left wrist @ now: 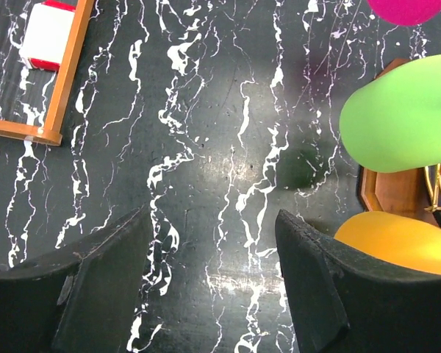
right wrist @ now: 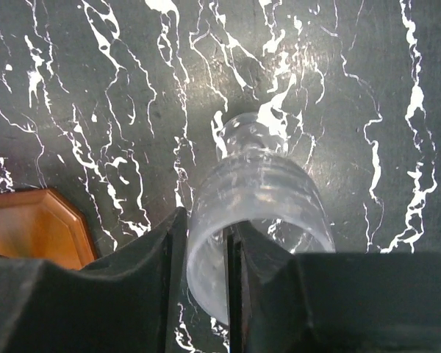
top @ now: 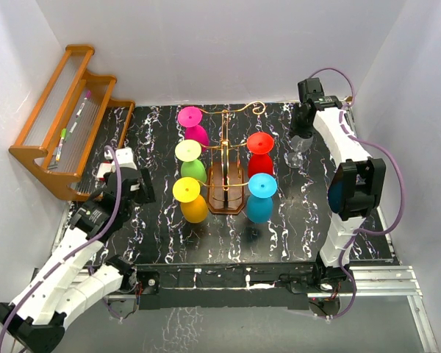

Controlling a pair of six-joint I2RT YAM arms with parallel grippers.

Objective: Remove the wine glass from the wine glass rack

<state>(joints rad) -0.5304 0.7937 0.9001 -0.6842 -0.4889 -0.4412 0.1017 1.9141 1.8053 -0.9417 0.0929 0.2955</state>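
The tabletop point(top: 301, 220) is glossy black with white marble veins, catching a soft glare. The rack point(top: 226, 198) has a polished dark wood base and thin gold metal wire. The 5 coloured glasses point(top: 261, 208) look opaque, smooth, plastic-like. The clear glass point(right wrist: 259, 195) is transparent and ribbed. The shelf point(top: 44, 173) is varnished orange-brown wood. The left end effector point(left wrist: 213, 215) has matt black plastic fingers point(left wrist: 81, 294), faintly scuffed.

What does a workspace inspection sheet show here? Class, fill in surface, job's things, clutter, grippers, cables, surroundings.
Surface: black white-veined table.
Job's things: wine glass rack carries five coloured glasses; clear wine glass off it, at right.
Clutter: wooden shelf with markers.
Grippers: left gripper open over bare table; right gripper opening at clear wine glass rim.
Cables: purple cables along both arms.
Surroundings: white walls.
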